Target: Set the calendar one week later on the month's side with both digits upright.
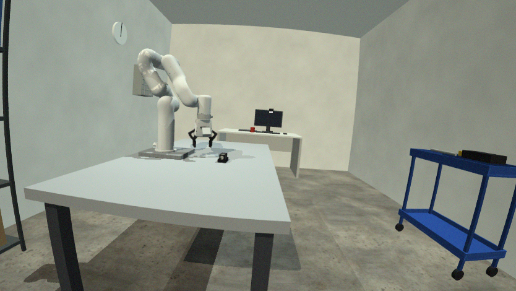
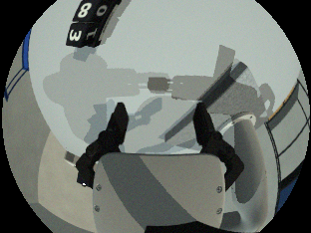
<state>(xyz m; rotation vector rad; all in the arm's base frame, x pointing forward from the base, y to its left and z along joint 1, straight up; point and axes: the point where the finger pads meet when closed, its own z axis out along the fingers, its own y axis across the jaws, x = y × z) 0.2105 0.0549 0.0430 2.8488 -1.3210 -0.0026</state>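
The calendar point(image 1: 223, 157) is a small black tray with two dark cubes, standing on the white table to the right of the arm's base. In the wrist view it point(image 2: 92, 23) lies at the upper left, with white digits on the cubes' top and side faces that look like 8 and 0 on one and 3 and 1 on the other. The side with the month's name is not readable. My gripper point(image 1: 202, 144) hangs above the table, left of and behind the calendar, apart from it. Its black fingers are open with nothing between them.
The arm's base plate point(image 1: 166, 153) sits on the table to the left of the gripper. A desk with a monitor point(image 1: 268, 119) stands at the back wall. A blue cart point(image 1: 458, 202) stands at the right. A dark shelf frame point(image 1: 8, 126) is at the far left.
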